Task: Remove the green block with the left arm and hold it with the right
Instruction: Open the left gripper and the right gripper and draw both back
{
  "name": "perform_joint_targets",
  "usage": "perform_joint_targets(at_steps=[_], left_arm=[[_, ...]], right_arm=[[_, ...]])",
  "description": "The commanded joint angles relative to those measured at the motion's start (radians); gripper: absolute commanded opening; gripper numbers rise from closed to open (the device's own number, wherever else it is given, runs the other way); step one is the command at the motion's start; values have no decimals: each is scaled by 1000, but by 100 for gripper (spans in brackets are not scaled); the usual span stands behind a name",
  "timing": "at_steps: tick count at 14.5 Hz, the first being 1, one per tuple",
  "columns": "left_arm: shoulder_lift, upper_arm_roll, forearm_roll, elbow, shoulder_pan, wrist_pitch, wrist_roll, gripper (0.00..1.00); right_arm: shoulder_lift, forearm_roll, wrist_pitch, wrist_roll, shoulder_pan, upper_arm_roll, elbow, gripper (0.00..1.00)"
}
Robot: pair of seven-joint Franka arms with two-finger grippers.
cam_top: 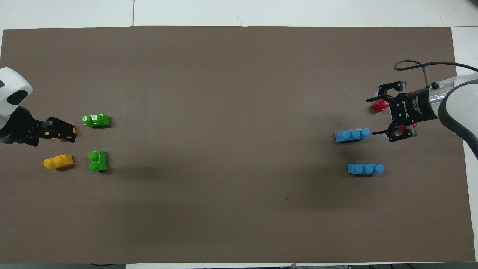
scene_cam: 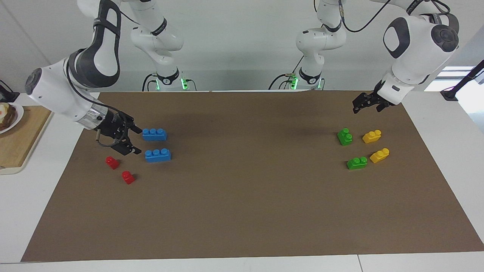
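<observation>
Two green blocks (scene_cam: 345,136) lie untouched as the left gripper (scene_cam: 366,104) and right gripper (scene_cam: 130,139) hover, jaws wide open and empty.

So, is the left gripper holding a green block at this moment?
No, the left gripper hangs open and empty in the air, while both green blocks lie on the brown mat.

The mat (scene_cam: 242,196) lies bare between the blue bricks (scene_cam: 157,155) and the green blocks (scene_cam: 345,136).
</observation>
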Motion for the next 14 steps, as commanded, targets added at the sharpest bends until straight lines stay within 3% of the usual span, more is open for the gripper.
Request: perform_joint_targets(at_steps=[1, 5, 10, 14], left_arm=[[-6, 13, 20, 16, -44, -24, -11, 100], [5, 13, 56, 80, -82, -59, -11, 100], [66, 45, 48, 208, -129, -148, -9, 100], [63, 67, 48, 199, -133, -100, -8, 100]], right_arm=[[7, -50, -108, -17, 1, 15, 102, 95], [-24, -159, -211, -190, 32, 26, 185, 95], [-114, -232, -288, -475, 76, 26, 185, 95], [-134, -375, -276, -739, 125, 26, 185, 96]])
